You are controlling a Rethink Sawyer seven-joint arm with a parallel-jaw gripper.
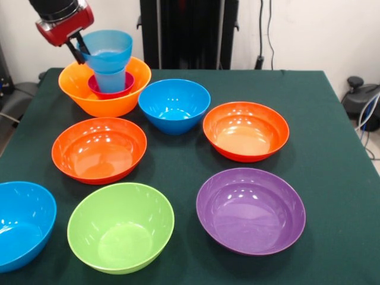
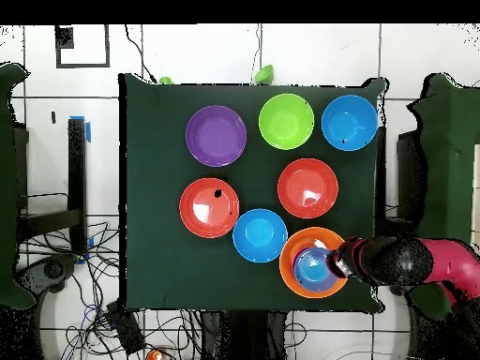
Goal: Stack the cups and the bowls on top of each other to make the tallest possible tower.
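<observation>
The tower stands at the table's far left in the front view. The large yellow-orange bowl (image 1: 98,102) holds the small magenta bowl (image 1: 122,90), the light-blue tumbler (image 1: 111,79) stands in that, and the small pale-blue bowl (image 1: 108,47) sits on the tumbler. My gripper (image 1: 79,50) is at the pale-blue bowl's left rim, its two dark fingers (image 1: 77,53) straddling and shut on the rim. In the overhead view the gripper (image 2: 335,263) is at the right edge of the pale-blue bowl (image 2: 311,268) inside the yellow-orange bowl (image 2: 292,275).
Loose bowls lie on the green table (image 1: 332,148): a blue one (image 1: 174,104) next to the tower, two red-orange ones (image 1: 98,148) (image 1: 246,130), a purple one (image 1: 250,209), a lime-green one (image 1: 120,226) and another blue one (image 1: 21,222) at the near left corner.
</observation>
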